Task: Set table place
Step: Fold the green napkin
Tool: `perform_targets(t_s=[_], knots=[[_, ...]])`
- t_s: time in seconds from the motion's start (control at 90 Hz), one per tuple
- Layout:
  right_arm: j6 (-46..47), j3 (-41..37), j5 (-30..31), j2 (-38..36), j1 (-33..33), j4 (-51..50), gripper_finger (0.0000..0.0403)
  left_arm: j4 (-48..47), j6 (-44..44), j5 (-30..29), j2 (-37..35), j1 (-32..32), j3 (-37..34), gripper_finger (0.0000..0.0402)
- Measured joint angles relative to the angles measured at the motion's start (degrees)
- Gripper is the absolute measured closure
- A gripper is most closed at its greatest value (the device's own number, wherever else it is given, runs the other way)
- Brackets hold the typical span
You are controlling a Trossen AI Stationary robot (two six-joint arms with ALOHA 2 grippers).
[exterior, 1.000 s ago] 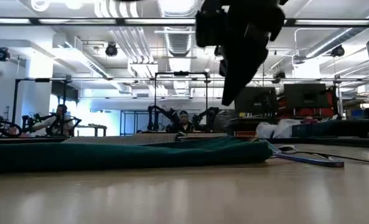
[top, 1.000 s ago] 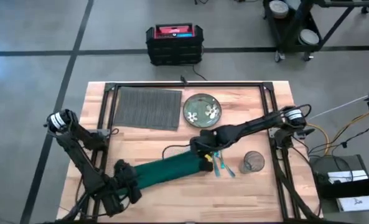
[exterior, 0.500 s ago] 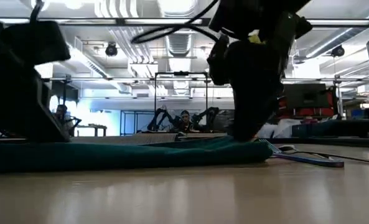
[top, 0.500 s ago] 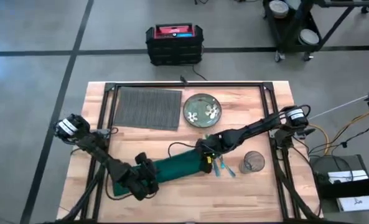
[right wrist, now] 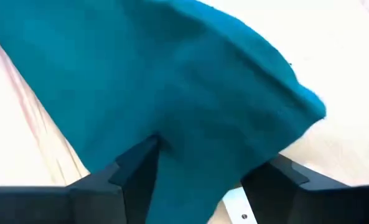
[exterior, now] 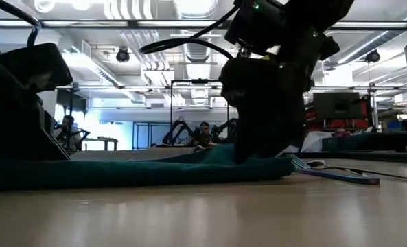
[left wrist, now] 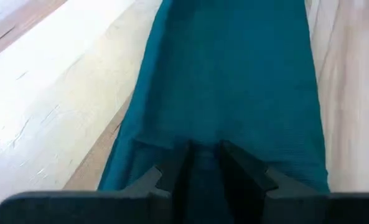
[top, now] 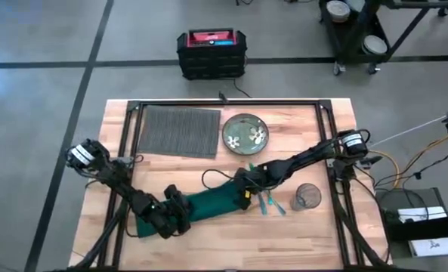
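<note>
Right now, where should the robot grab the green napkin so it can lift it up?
By its right end and near its middle, coming down from above. The napkin lies flat on the table as a long strip, so there is no edge to slide under. The left gripper pinches a fold near the middle; the right gripper's fingers straddle bunched cloth at the right end. One end alone would let it dangle.

1. A green napkin (top: 208,204) lies stretched along the front of the tabletop.
2. A flowered plate (top: 245,132) sits toward the back.
3. Blue-handled cutlery (top: 267,202) rests just beside a clear glass (top: 307,196).
4. A black-and-red case (top: 211,53) stands on the floor behind.
</note>
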Motion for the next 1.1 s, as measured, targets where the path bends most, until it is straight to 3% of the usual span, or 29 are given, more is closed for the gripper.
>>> perform_targets(t_s=[0.178, 0.367, 0.422, 0.711, 1.1], knots=[[-2.54, -0.11, 1.37, 0.17, 0.0, 0.73, 0.0257, 2.61, 0.46, -0.96, 2.7, 0.13, 0.01, 0.0326], [-4.61, -0.39, 0.7, -1.33, -0.09, -0.01, 0.0375, 4.2, 0.53, -1.71, 4.42, 0.35, 0.4, 0.0326], [-4.79, -0.48, 0.2, -2.66, -0.02, -0.17, 0.0393, 4.64, 0.54, -2.21, 4.46, 0.35, 0.38, 0.0326], [-2.6, -0.35, -2.21, -8.41, -0.13, 8.13, 0.0399, 6.38, 1.97, -2.36, 4.46, 0.91, 0.36, 0.0326], [-0.05, -0.25, -1.28, -6.81, 0.93, 22.74, 0.04, 9.42, 9.5, -2.14, 4.81, 5.55, 2.28, 0.0326]])
